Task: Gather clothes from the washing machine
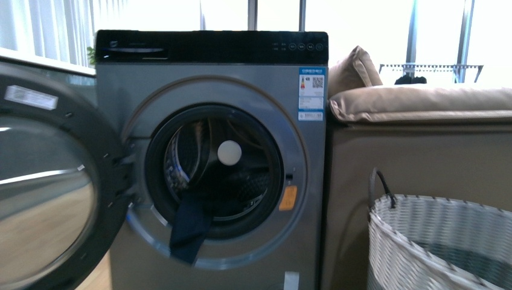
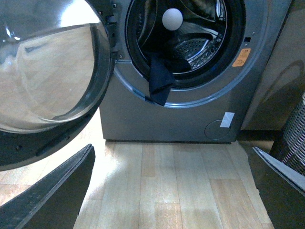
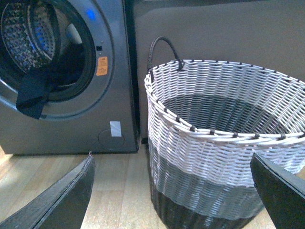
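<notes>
The grey washing machine [image 1: 211,78] stands ahead with its round door [image 1: 42,181] swung open to the left. Dark navy clothes [image 1: 190,226] hang limp out of the drum over the porthole's lower rim, also seen in the left wrist view [image 2: 159,81] and the right wrist view [image 3: 33,93]. My left gripper [image 2: 174,191] is open above the wooden floor, well short of the machine, nothing between its fingers [image 2: 57,195]. My right gripper [image 3: 174,191] is open in front of the woven basket [image 3: 209,157], holding nothing. Neither arm shows in the front view.
A white, grey and black woven basket [image 1: 435,241] with a dark handle stands right of the machine, against a brown sofa side [image 1: 416,151] topped by beige cushions [image 1: 422,99]. The open door [image 2: 47,71] juts out on the left. Pale wooden floor [image 2: 167,181] lies before the machine.
</notes>
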Controlling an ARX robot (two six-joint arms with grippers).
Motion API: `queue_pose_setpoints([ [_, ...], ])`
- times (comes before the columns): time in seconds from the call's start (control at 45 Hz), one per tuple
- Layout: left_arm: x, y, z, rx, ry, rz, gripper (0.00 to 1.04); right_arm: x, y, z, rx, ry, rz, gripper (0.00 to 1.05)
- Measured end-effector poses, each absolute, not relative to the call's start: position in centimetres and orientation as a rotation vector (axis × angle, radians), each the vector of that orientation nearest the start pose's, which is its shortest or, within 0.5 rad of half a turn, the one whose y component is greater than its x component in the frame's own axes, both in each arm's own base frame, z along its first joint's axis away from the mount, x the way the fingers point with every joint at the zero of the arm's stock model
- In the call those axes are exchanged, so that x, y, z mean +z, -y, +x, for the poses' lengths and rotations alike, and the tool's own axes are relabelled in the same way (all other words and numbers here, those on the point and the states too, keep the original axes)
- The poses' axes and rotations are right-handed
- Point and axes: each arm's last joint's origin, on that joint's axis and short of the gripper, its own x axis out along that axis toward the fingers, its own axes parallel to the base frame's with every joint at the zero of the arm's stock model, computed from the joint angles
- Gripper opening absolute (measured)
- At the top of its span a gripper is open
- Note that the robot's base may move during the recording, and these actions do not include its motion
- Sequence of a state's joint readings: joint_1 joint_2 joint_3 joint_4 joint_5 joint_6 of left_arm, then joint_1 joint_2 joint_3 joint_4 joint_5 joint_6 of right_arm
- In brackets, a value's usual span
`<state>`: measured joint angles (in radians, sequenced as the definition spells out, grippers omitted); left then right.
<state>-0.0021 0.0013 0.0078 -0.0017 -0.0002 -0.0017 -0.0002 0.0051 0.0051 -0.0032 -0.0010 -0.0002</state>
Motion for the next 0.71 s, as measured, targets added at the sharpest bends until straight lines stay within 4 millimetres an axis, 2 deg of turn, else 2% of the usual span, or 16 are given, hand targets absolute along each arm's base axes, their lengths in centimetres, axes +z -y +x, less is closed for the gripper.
queue_pose_setpoints([
  [0.71, 16.59, 0.02, 9.73, -0.002, 0.005, -0.002, 0.98, 16.45, 0.01, 9.77, -0.002, -0.004, 0.000, 0.97],
])
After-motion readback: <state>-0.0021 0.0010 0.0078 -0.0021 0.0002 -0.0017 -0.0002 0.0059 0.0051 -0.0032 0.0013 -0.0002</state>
